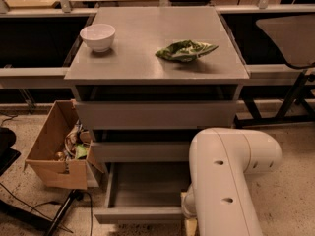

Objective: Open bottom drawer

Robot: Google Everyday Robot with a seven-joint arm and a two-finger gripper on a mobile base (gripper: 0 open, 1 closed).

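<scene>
A grey three-drawer cabinet (157, 48) stands in the middle of the camera view. Its bottom drawer (140, 214) is pulled well out and its inside looks empty. The top drawer (155, 114) and middle drawer (140, 151) are pushed in. My white arm (229, 176) comes in from the lower right and reaches down beside the bottom drawer's front right corner. My gripper (189, 220) is at the frame's bottom edge, mostly hidden behind the arm, close to the drawer front.
A white bowl (97, 36) and a green chip bag (185, 50) sit on the cabinet top. An open cardboard box (58, 154) of clutter stands left of the drawers. Cables and a stand leg (61, 213) lie on the floor at lower left. Dark tables flank the cabinet.
</scene>
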